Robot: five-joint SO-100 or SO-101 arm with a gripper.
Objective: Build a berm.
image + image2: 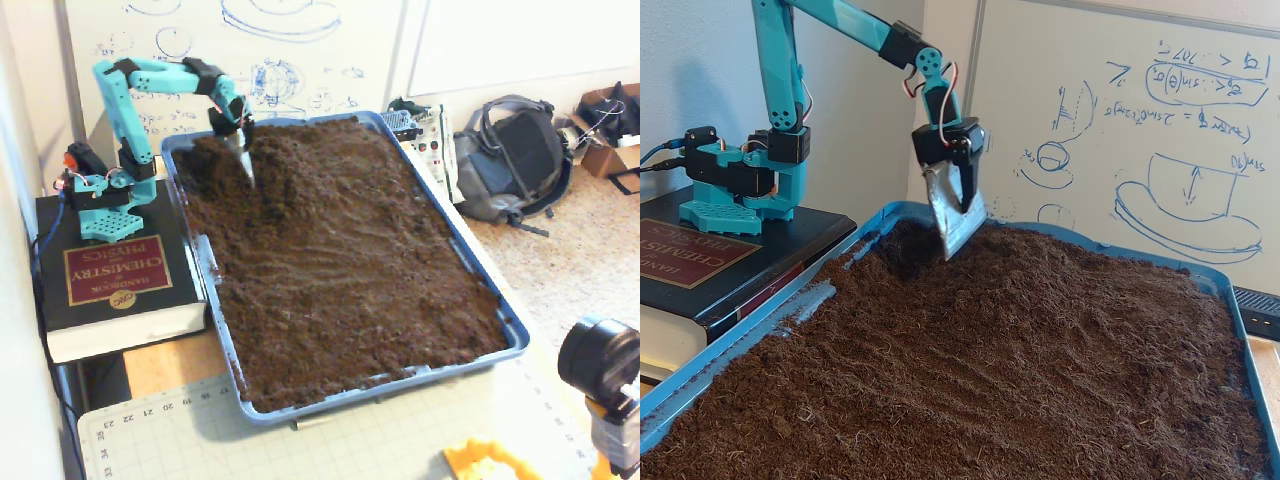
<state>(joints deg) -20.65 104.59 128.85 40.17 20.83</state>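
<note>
— Soil (350,290) fills the blue tray (515,330) edge to edge, mostly flat?
— Yes; the berm (285,165) (1040,262) rises near the tray's far edge, beside a dark hollow in the corner by the arm (775,70).
— And the gripper (246,166) (956,228)?
— Raised above the soil, carrying a metal blade; how far open, I cannot tell.

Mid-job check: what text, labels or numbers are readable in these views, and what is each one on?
"HANDBOOK OF CHEMISTRY AND PHYSICS": red label on the black book under the arm's base, upside down in a fixed view.
"CHEMISTRY": part of the same label in the other fixed view.
"20 21 22 23", "33 34": ruler marks on the cutting mat.
Whiteboard handwriting: sketches and formulas, not legible.
Circuit board markings: too small to read.
</note>
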